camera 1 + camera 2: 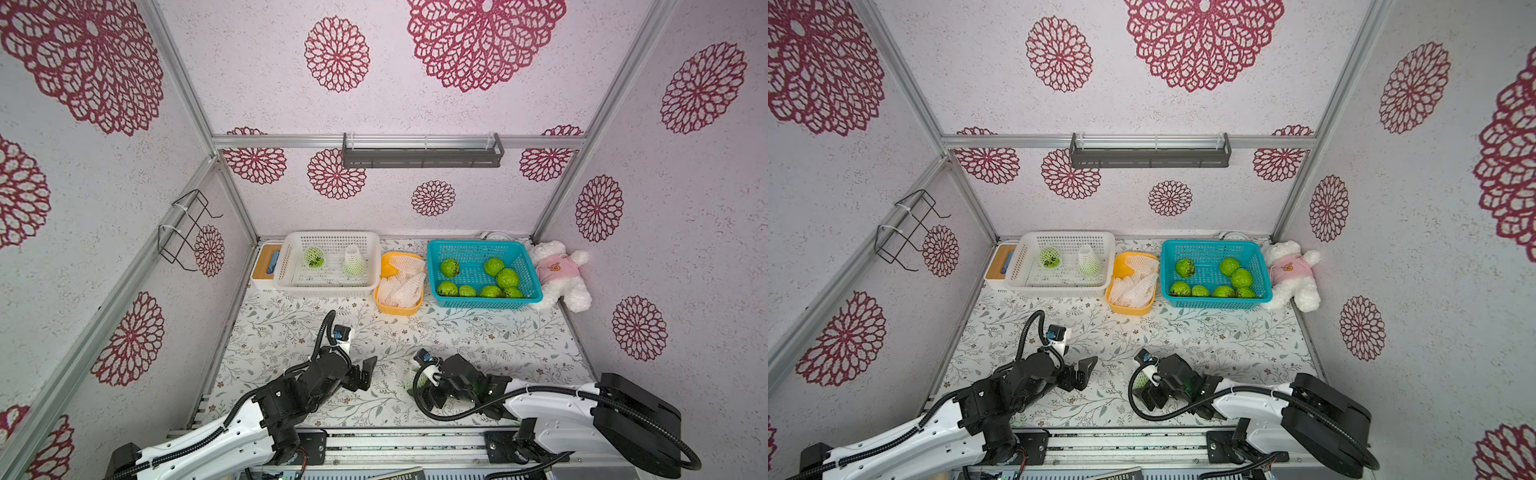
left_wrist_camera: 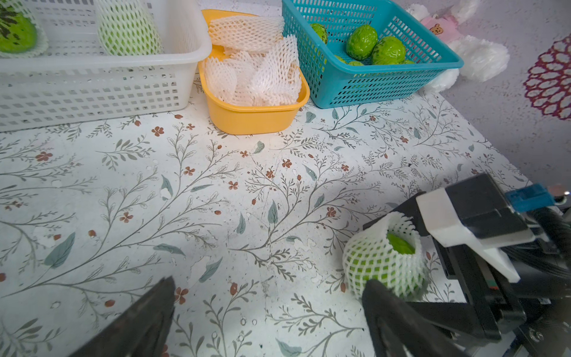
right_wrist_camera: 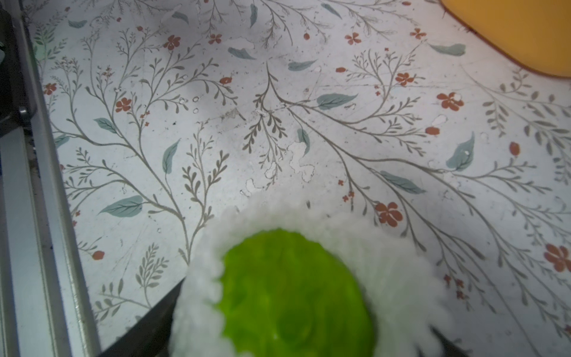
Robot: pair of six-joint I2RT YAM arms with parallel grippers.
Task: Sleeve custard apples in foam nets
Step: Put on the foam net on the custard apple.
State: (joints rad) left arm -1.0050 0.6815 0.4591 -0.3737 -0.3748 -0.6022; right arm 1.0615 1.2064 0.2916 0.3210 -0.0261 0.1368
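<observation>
A custard apple in a white foam net point(image 2: 383, 262) lies on the flowered table near the front, green showing at the net's open end point(image 3: 293, 293). My right gripper point(image 1: 426, 388) stands open around it, one finger on each side, close to the net. My left gripper point(image 2: 270, 282) is open and empty, just left of that fruit point(image 1: 419, 380). Several bare custard apples point(image 1: 494, 266) lie in the teal basket point(image 1: 478, 243). Loose foam nets point(image 1: 401, 282) fill the yellow tub point(image 1: 399, 311). Two sleeved fruits point(image 1: 313, 257) point(image 1: 354, 262) are in the white basket point(image 1: 332, 237).
The three containers stand in a row along the back wall. A white teddy bear point(image 1: 559, 274) lies at the back right and a small white box point(image 1: 266, 266) at the back left. A metal rail point(image 3: 46, 216) runs along the table's front edge.
</observation>
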